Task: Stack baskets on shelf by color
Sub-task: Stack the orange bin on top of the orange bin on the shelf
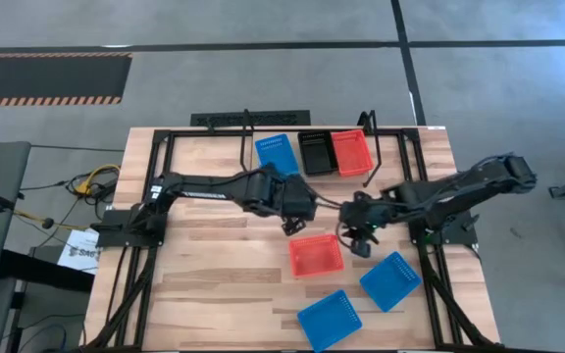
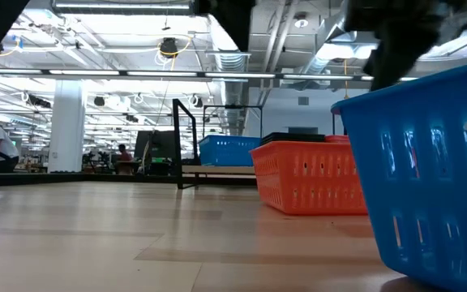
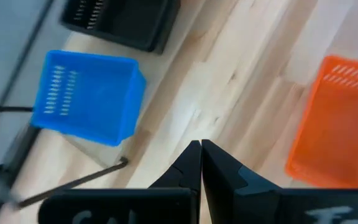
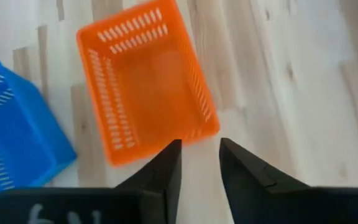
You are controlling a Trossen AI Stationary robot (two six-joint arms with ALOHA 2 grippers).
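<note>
Baskets on the shelf (image 1: 214,120) at the far edge of the tabletop (image 1: 214,284): a blue basket (image 1: 277,154), a black basket (image 1: 315,152) and a red-orange basket (image 1: 352,151) side by side, possibly stacks, hard to tell from above. Loose on the tabletop: one red-orange basket (image 1: 316,255) mid-table, two blue ones (image 1: 390,280) (image 1: 329,320) nearer the front. Left gripper (image 1: 289,226), fingers closed and empty, hangs between shelf and loose red-orange basket; right gripper (image 1: 359,241), fingers parted and empty, just beside that basket's right edge.
</note>
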